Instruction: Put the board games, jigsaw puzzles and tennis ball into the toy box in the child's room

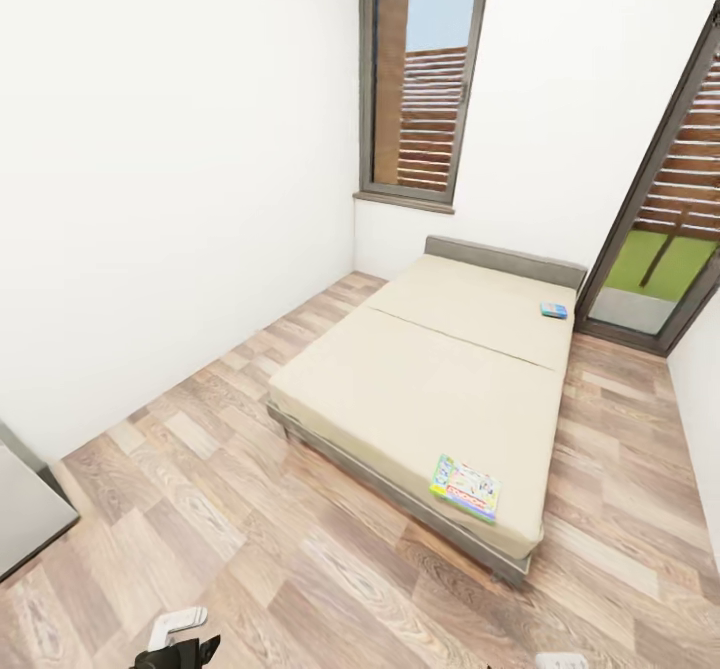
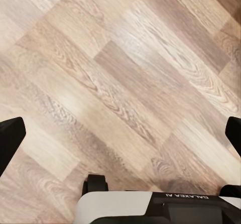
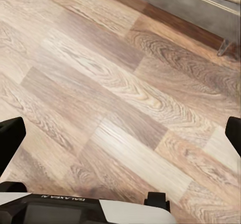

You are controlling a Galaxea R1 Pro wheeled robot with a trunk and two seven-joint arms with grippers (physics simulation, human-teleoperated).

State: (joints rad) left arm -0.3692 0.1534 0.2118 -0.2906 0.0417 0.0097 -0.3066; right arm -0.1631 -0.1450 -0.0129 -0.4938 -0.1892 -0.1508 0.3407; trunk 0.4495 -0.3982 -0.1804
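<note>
White walls [image 1: 170, 199] and a plank floor [image 1: 300, 569] frame the room; a tall window [image 1: 425, 74] sits behind the bed [image 1: 440, 379], and a glazed door [image 1: 665, 249] stands at its far right corner. The bed lies ahead with open floor between it and the robot. On the mattress, a green-edged game [image 1: 466, 487] lies near the foot corner and a small blue game [image 1: 554, 310] near the headboard, well apart. A grey cabinet corner [image 1: 25, 509] shows at the left edge. The left gripper [image 2: 120, 133] and right gripper [image 3: 120, 133] hang over bare floor, fingers spread wide, holding nothing. The right wrist view catches the bed's frame and one leg [image 3: 223, 48].
</note>
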